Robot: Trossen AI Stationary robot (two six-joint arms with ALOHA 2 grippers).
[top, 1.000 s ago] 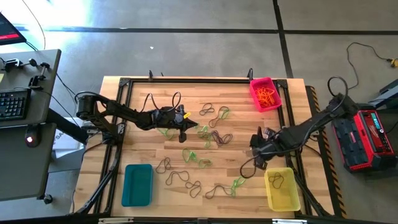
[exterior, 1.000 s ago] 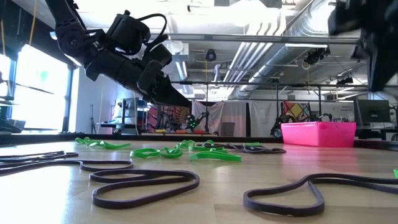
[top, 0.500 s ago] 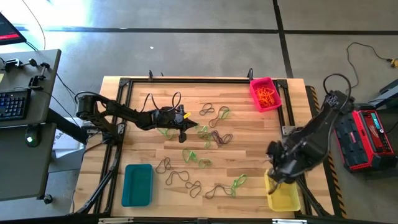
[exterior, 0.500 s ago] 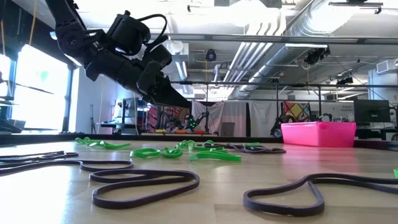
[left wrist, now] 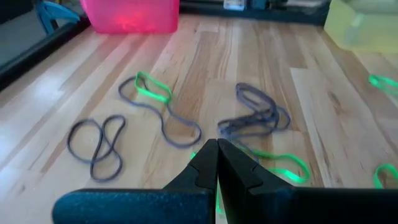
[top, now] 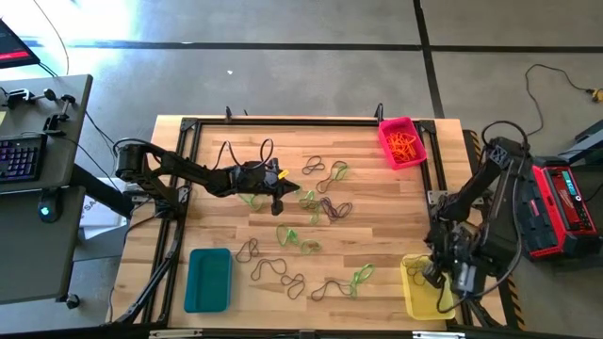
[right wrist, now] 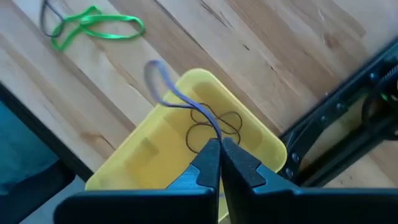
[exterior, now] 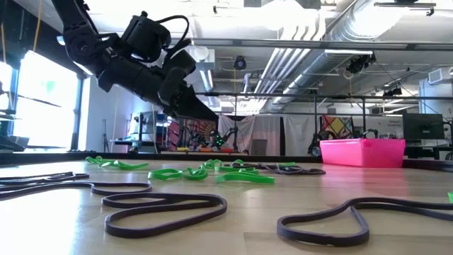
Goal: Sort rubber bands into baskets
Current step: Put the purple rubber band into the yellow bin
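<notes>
Wood surface (top: 377,217), mid-sort. Right gripper (right wrist: 219,144) over yellow basket (right wrist: 149,155), jaws pressed together, pinching a dark band (right wrist: 163,87) that trails over the rim; one dark band (right wrist: 211,127) already lies inside. Left gripper (top: 280,201) hovers mid-surface above green bands (left wrist: 152,87), jaws shut, empty. Pink basket (top: 402,141) holds orange bands (top: 406,144). Teal basket (top: 208,279) looks empty. Many green and dark loops (top: 283,273) remain loose; judged well under half done
</notes>
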